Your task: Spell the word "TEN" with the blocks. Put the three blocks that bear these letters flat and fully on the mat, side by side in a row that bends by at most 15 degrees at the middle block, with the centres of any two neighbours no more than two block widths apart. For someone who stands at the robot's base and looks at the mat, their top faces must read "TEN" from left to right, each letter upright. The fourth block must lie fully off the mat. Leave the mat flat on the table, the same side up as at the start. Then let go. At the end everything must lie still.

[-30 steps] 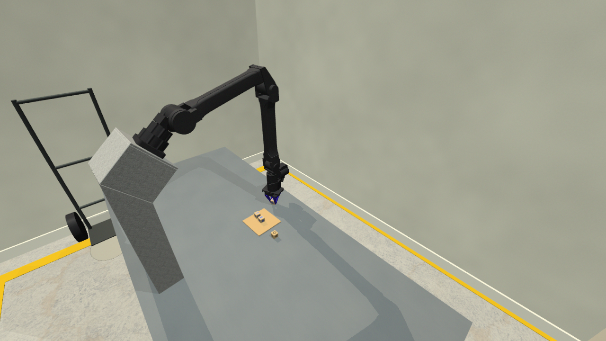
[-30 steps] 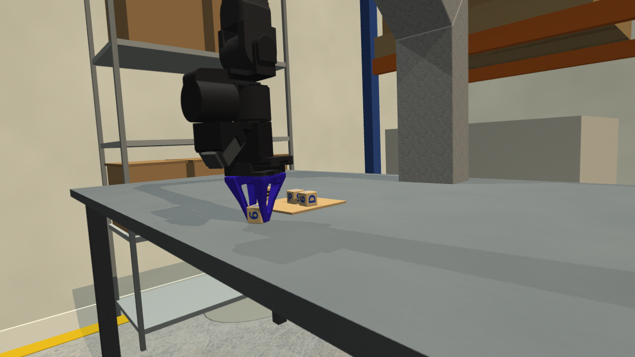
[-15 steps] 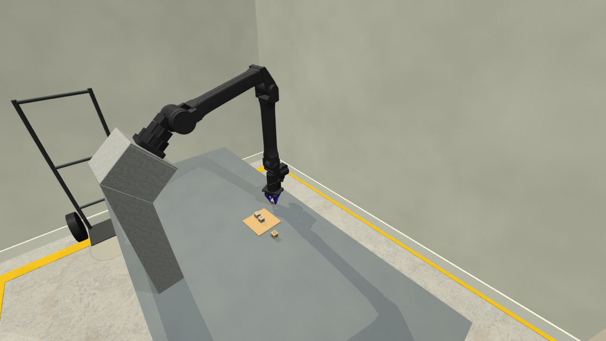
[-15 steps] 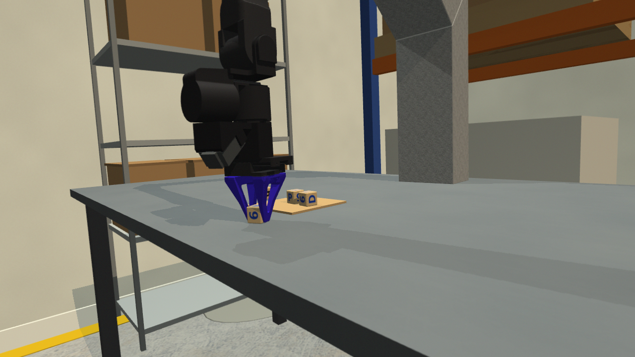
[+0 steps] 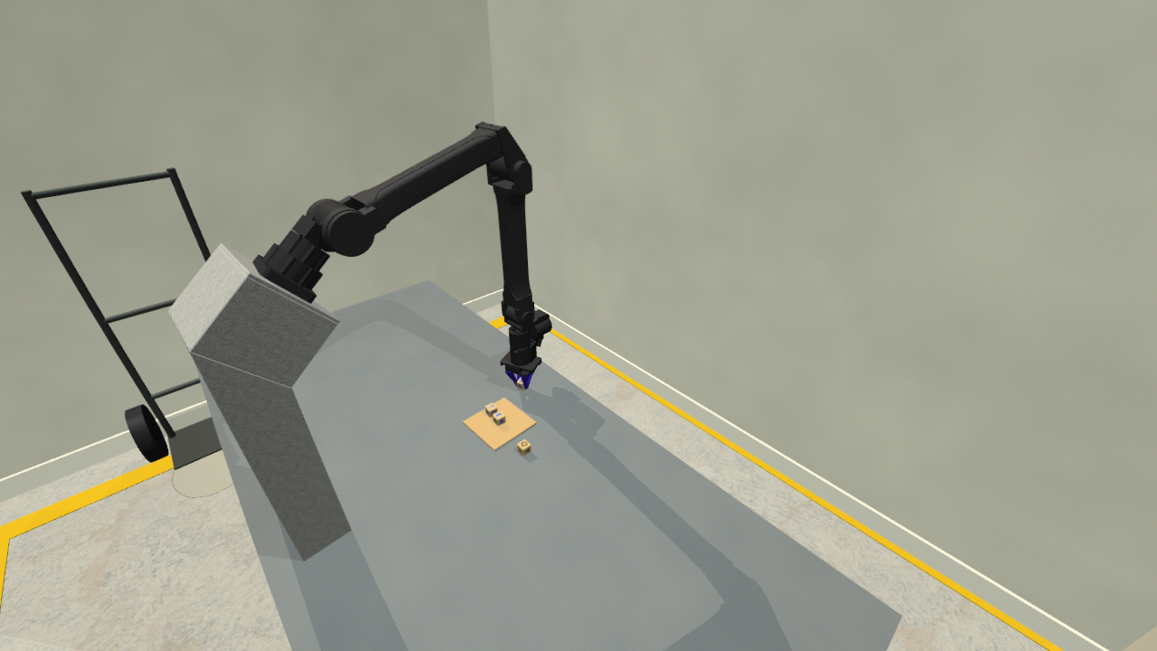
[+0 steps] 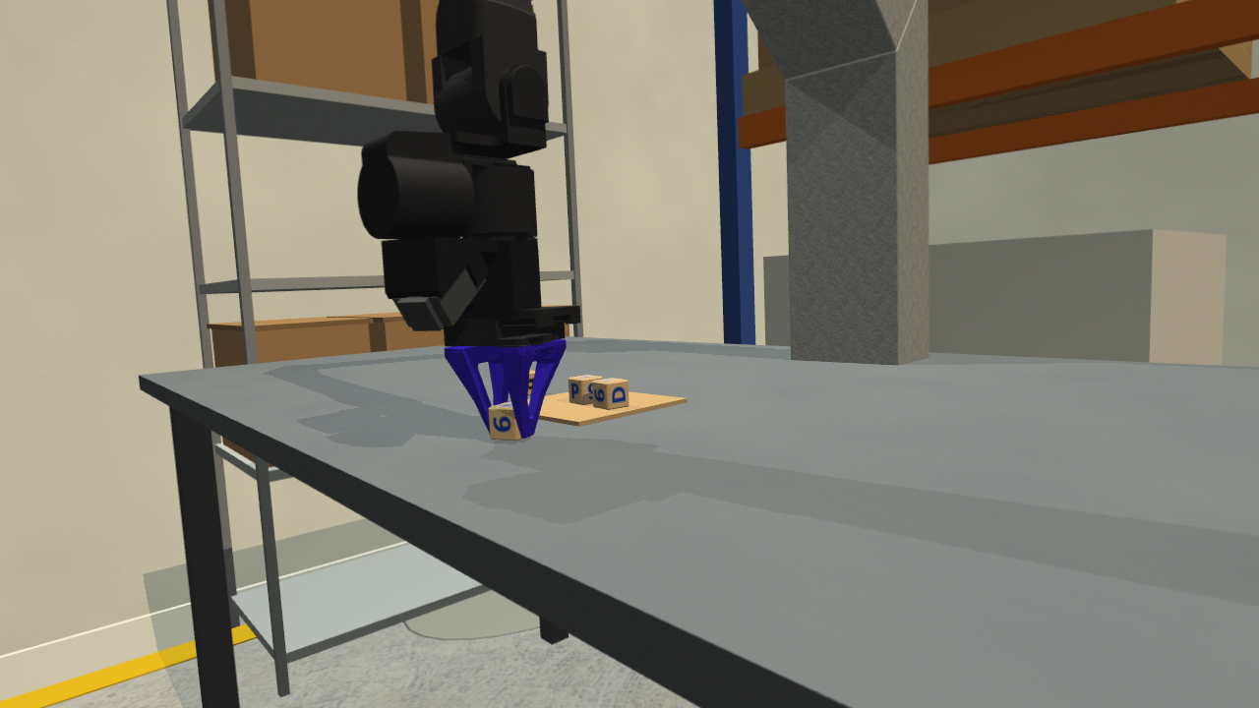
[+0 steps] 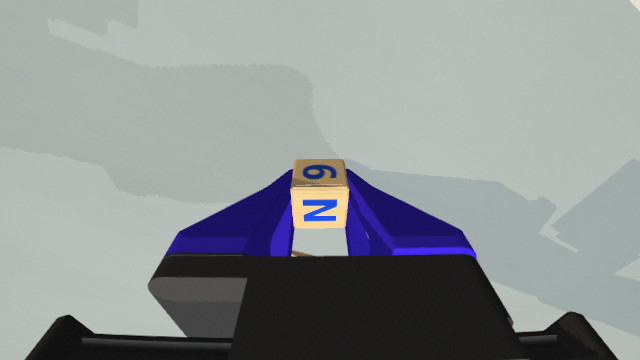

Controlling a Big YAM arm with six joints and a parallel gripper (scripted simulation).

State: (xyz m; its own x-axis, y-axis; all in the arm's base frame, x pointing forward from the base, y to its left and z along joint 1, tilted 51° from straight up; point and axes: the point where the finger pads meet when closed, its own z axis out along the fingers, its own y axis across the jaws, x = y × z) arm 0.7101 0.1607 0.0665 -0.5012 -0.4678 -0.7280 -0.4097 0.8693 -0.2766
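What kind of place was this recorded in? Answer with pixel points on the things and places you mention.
Probably a warehouse or workshop: a metal shelving unit (image 6: 230, 219) holds boxes, a hand truck (image 5: 103, 321) stands by the wall, and yellow lines (image 5: 647, 388) mark the floor.
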